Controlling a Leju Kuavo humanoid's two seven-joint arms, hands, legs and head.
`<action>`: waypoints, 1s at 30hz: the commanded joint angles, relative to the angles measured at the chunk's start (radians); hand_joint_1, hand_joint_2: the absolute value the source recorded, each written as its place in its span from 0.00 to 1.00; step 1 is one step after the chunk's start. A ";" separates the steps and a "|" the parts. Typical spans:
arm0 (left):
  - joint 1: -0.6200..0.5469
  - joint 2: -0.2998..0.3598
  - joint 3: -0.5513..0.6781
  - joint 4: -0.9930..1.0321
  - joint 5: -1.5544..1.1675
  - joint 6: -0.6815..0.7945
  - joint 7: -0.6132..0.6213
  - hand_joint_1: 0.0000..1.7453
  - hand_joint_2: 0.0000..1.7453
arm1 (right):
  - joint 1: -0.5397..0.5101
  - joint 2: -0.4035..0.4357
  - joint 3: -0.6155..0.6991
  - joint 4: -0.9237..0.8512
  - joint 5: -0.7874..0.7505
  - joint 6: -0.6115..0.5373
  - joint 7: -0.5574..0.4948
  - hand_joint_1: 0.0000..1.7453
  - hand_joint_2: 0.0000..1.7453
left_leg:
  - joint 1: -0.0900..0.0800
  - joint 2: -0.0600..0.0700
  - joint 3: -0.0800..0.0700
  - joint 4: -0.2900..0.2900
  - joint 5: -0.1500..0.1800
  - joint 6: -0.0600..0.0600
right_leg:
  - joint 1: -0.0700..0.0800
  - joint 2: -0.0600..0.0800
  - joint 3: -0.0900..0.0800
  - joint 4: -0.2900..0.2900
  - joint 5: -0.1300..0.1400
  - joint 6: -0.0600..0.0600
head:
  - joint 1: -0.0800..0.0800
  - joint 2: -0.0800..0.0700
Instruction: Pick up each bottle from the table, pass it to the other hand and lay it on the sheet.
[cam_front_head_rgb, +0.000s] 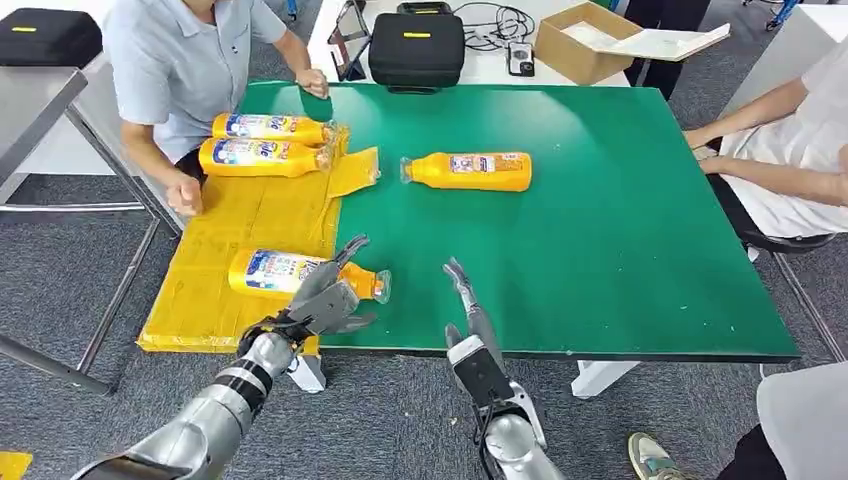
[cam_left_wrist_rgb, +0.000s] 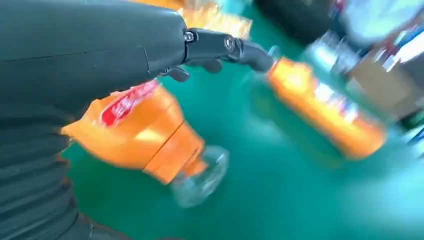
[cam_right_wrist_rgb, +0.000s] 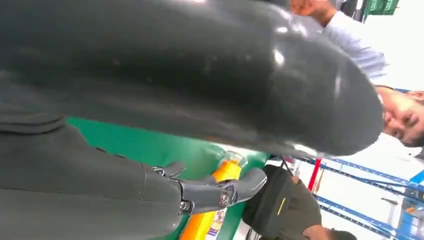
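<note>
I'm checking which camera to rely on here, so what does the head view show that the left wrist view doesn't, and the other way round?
Head view alone: the yellow sheet with two bottles lying side by side at its far end, the right hand open over the green table, and people seated at both sides.

Left wrist view alone: a close look at the near bottle's clear cap.

Both: the left hand over the near bottle, and the lone bottle on the green.

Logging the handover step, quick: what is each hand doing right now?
Left hand: open, fingers spread over the near bottle, no grip visible.
Right hand: open, holding nothing, fingers extended.
</note>
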 joint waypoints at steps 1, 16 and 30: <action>0.219 -0.036 0.018 -0.430 0.263 0.004 -0.043 0.00 1.00 | 0.030 -0.044 0.037 -0.054 -0.021 -0.070 0.000 0.00 0.00 | 0.000 0.001 -0.001 0.000 -0.001 0.000 | 0.000 0.001 0.000 0.000 0.000 -0.001 | 0.000 0.000; 0.300 -0.022 -0.013 -0.609 0.492 0.026 -0.058 0.00 1.00 | 0.116 0.040 -0.102 -0.170 -0.238 0.206 0.000 0.00 0.00 | 0.001 0.001 -0.003 0.000 -0.001 -0.001 | 0.001 0.000 -0.003 0.000 -0.001 -0.002 | 0.000 0.000; 0.606 0.003 -0.055 -0.984 0.625 0.112 -0.053 0.00 1.00 | 0.114 -0.061 -0.181 -0.215 0.055 -0.294 0.152 0.00 1.00 | 0.000 0.003 -0.004 -0.001 -0.001 0.000 | 0.000 0.002 -0.004 -0.002 0.000 -0.001 | 0.000 0.000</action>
